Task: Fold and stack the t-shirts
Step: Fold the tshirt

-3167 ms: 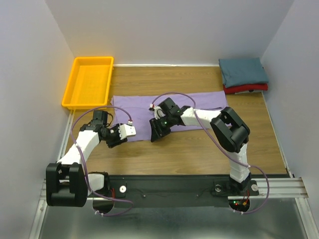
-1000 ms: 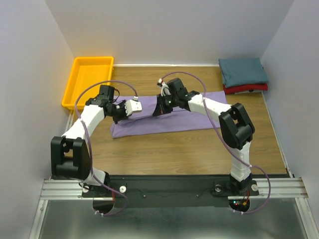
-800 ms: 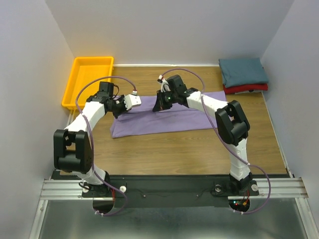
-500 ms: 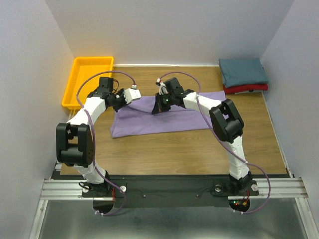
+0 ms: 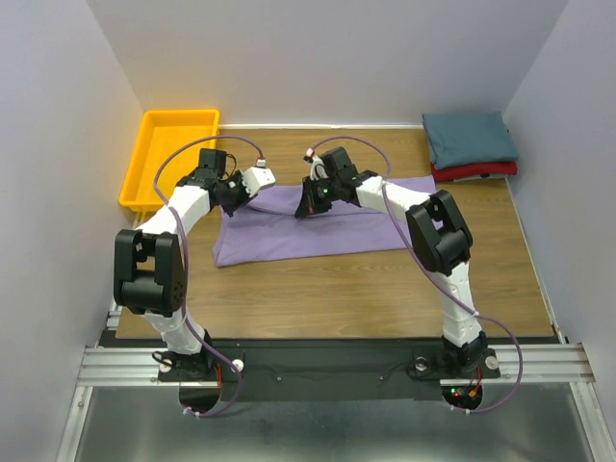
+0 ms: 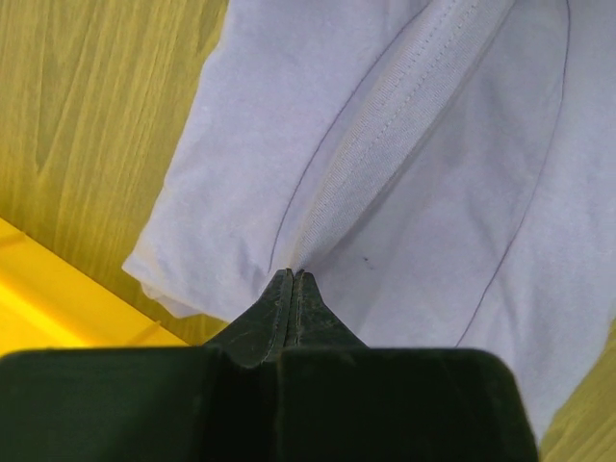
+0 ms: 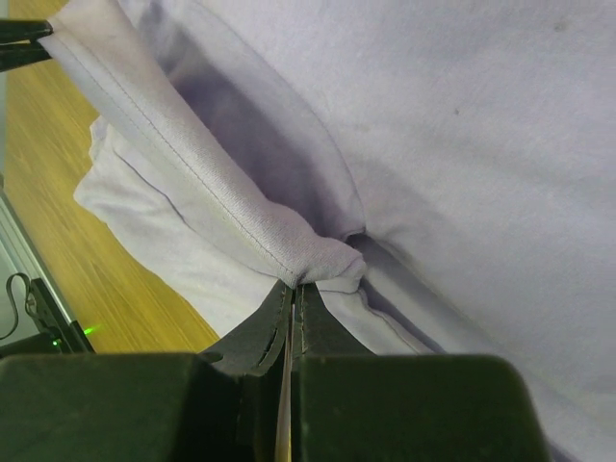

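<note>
Your left fingers [image 6: 274,318] and right fingers [image 7: 255,342] are each clenched on a pinch of the lavender t-shirt [image 5: 318,229], which lies as a long band across the middle of the surface [image 5: 337,289], its folding apparently only partway done. Two of three shirts look finished: the teal t-shirt [image 5: 469,138] sits folded on the red t-shirt [image 5: 478,171] in the far right corner. One yellow tray [image 5: 135,188] stands far left; the lavender shirt has yet to join the stack

The purple shirt [image 5: 318,236] is soft matt cloth, the tabletop [image 5: 366,289] smooth grained wood, the tray [image 5: 173,159] glossy plastic.
</note>
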Available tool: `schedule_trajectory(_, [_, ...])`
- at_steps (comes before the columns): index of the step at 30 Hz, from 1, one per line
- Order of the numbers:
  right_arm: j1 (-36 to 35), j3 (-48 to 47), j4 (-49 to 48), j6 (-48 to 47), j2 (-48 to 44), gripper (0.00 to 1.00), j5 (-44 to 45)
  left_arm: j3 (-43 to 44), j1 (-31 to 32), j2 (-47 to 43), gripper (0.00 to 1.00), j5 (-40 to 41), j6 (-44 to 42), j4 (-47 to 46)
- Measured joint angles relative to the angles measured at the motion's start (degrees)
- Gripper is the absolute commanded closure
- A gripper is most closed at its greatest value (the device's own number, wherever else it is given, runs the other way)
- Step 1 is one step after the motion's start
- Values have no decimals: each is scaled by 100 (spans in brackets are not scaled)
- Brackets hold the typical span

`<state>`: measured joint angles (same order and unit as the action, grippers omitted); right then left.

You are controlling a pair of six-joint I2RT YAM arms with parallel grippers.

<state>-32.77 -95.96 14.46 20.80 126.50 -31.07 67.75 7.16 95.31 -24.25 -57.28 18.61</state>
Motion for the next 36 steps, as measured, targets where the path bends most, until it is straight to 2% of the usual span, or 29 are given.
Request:
schedule_trajectory(7, [74, -214, 0, 7, 146, 99, -122, 0, 79, -2, 100, 289, 761, -160])
schedule_trajectory(15, [133, -234, 2, 26, 212, 99, -258, -13, 262, -13, 100, 483, 1069, 68])
schedule_trajectory(22, [168, -232, 4, 114, 214, 99, -487, -348, 278, -225, 100, 581, 970, 181])
schedule_trajectory(36, [168, 225, -57, 433, 190, 99, -1045, -444, 291, -782, 100, 525, 304, 365])
